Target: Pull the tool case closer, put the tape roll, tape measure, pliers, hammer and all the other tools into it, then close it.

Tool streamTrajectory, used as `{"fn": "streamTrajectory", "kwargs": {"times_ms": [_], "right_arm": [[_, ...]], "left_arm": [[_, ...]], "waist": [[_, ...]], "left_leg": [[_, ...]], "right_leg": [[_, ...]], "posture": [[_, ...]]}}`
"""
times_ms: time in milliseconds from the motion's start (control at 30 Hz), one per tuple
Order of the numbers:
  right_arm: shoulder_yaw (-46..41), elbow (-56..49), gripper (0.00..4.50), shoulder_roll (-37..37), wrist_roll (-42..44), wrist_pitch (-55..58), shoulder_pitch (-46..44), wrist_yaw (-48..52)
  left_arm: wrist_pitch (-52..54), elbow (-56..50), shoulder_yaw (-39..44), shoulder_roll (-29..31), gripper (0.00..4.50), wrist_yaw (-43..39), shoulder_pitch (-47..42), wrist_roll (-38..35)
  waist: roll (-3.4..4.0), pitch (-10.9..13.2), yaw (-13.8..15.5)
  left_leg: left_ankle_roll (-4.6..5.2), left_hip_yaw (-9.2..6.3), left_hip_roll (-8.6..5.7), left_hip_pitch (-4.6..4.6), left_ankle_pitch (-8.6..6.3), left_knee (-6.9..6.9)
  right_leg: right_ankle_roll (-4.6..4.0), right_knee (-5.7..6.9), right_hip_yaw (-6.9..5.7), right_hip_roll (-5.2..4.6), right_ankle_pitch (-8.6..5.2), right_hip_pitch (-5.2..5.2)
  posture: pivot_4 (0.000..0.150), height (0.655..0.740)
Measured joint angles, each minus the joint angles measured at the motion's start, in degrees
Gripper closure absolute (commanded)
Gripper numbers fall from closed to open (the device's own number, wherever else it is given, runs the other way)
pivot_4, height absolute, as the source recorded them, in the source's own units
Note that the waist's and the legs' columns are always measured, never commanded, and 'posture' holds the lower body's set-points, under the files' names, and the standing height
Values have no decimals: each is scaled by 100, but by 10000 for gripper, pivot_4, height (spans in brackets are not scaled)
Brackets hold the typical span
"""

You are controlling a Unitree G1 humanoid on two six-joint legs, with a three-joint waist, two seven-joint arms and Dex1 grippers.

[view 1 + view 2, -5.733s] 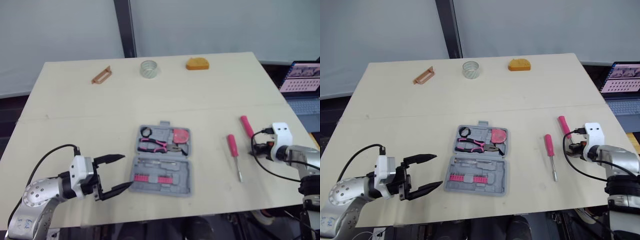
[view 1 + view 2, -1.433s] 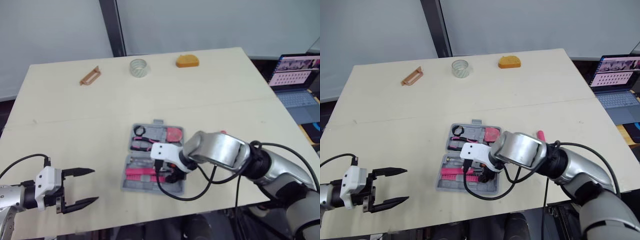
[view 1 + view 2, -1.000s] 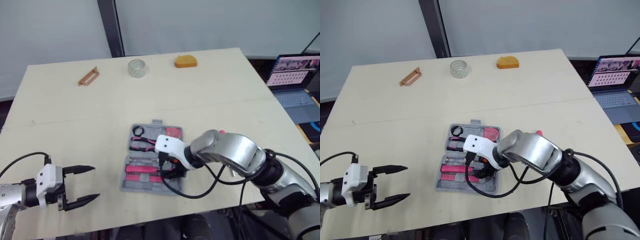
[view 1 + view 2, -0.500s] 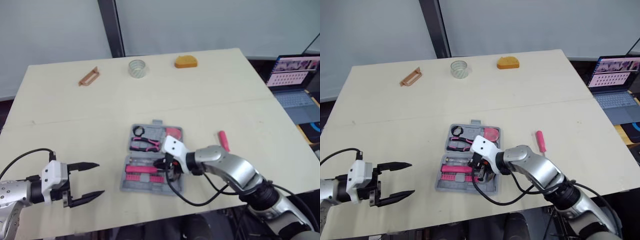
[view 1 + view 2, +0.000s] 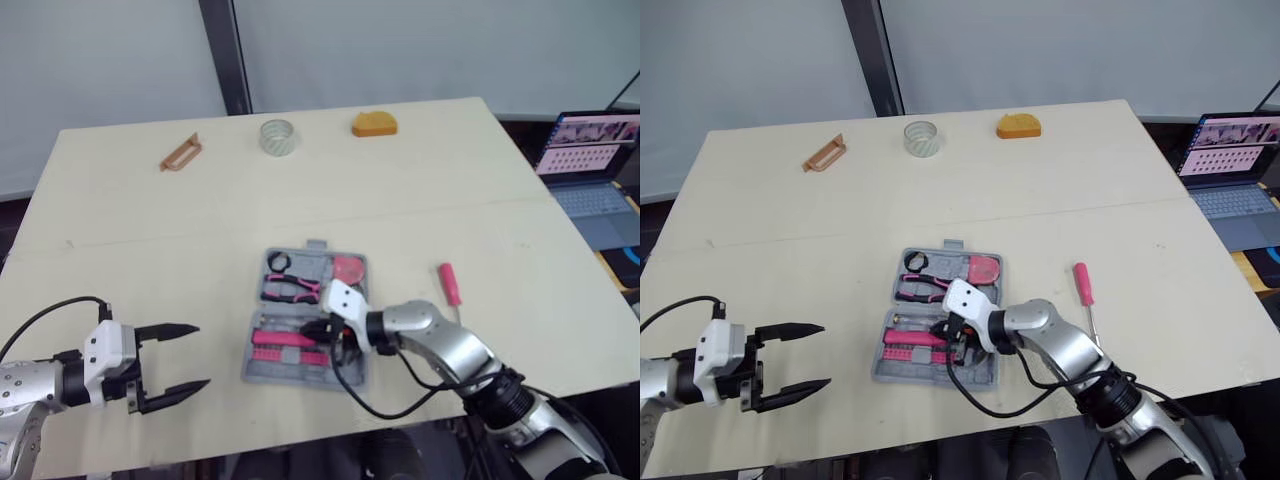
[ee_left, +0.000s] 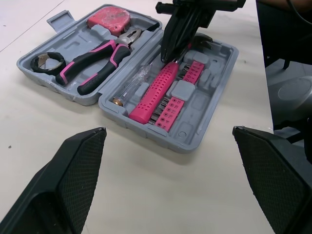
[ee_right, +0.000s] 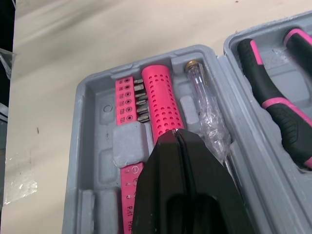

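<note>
The tool case (image 6: 209,97) lies open at the near middle of the bench (image 5: 450,180), hinge running left to right. Its far half holds the pliers (image 6: 95,63), a pink tape measure (image 6: 109,17) and a black ring (image 6: 46,62). In its near half a pink perforated handle (image 7: 161,97) sits in its slot, long axis left to right. The right gripper (image 7: 176,134) is over that near half, its fingers pressed together with no gap, tips at the handle's right end; we cannot tell whether they touch it. The left gripper (image 5: 200,355) hovers at the near left of the bench, well apart from the case, fingers spread wide and holding nothing.

We judge the pink screwdriver (image 5: 1081,283) the likeliest next pick. It lies on the bench to the right of the right fingers, its long axis near to far with the handle at the far end, and the right arm is nearer. The clear tape roll (image 5: 921,137) stands well apart at the far edge.
</note>
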Motion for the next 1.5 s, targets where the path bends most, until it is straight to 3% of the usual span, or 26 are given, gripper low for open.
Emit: {"fn": "streamTrajectory", "kwargs": {"times_ms": [1500], "right_arm": [[-93, 519, 44459, 236, -541, -504, 329, 347]], "left_arm": [[-96, 35, 4, 11, 0, -101, 42, 0]], "waist": [[-23, -24, -4]], "left_leg": [[0, 0, 5, 26, 0, -4]], "right_leg": [[0, 5, 0, 2, 0, 17]], "posture": [[1500, 7400]]}}
